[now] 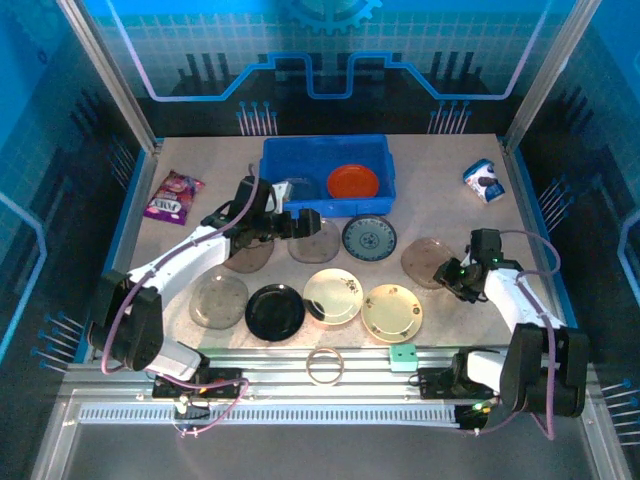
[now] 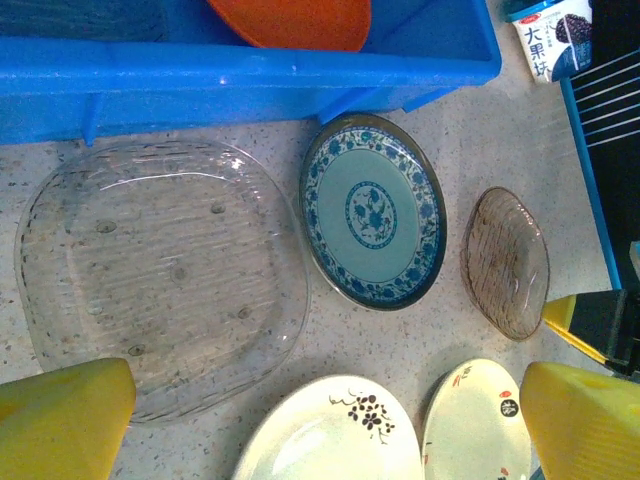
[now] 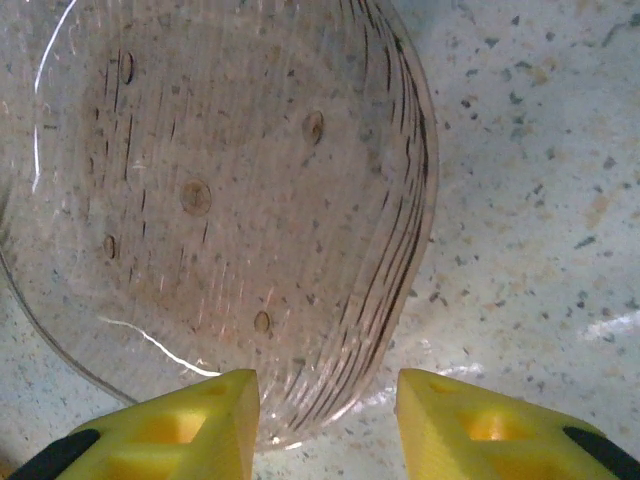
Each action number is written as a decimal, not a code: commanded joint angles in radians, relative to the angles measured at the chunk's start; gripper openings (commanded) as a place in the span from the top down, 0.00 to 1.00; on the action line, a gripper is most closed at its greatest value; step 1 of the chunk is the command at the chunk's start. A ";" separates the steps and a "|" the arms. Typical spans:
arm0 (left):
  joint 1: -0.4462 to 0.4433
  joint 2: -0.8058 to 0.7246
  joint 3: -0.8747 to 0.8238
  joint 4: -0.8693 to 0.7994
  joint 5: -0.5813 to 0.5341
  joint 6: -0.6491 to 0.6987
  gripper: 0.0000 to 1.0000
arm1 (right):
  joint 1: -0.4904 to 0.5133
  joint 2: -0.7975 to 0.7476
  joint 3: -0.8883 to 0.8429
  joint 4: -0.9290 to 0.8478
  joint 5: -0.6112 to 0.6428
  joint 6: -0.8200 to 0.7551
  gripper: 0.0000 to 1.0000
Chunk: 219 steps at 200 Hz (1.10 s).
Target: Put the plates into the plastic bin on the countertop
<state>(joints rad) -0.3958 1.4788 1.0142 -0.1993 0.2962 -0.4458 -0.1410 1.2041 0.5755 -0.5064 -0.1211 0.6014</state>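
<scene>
Here the right gripper [image 3: 330, 425] is standing partly open. One of its yellow fingers [image 3: 180, 430] is hanging over a smoky plate [image 3: 220, 200] and the other over bare countertop [image 1: 440, 190], the rim between them. That plate is lying flat near the countertop's right edge. The left gripper [image 2: 325, 420] is gaping wide above a clear plate [image 2: 160, 270], just in front of the blue bin [image 2: 250, 75] at the far edge. An orange plate [image 2: 295, 20] is sitting inside the bin, and a blue patterned plate [image 2: 372, 212] is lying just outside its front wall.
</scene>
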 commanded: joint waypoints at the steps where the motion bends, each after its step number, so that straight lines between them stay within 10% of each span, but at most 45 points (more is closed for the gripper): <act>1: -0.007 0.023 0.026 0.017 0.028 -0.014 0.01 | -0.017 0.041 0.005 0.041 -0.018 0.017 0.59; 53: -0.008 0.054 0.034 0.034 0.035 -0.019 0.01 | -0.016 0.112 0.009 0.088 -0.027 0.024 0.65; 115: -0.008 0.084 0.065 0.038 0.049 -0.021 0.01 | -0.020 0.119 0.003 0.104 -0.028 0.024 1.00; 219: -0.048 0.094 0.096 0.085 0.112 -0.023 0.01 | 0.073 -0.108 0.165 -0.095 -0.067 0.002 1.00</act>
<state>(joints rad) -0.4210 1.5608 1.0801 -0.1600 0.3546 -0.4690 -0.1505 1.1141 0.6643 -0.5289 -0.1432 0.6159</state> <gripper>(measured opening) 0.988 0.047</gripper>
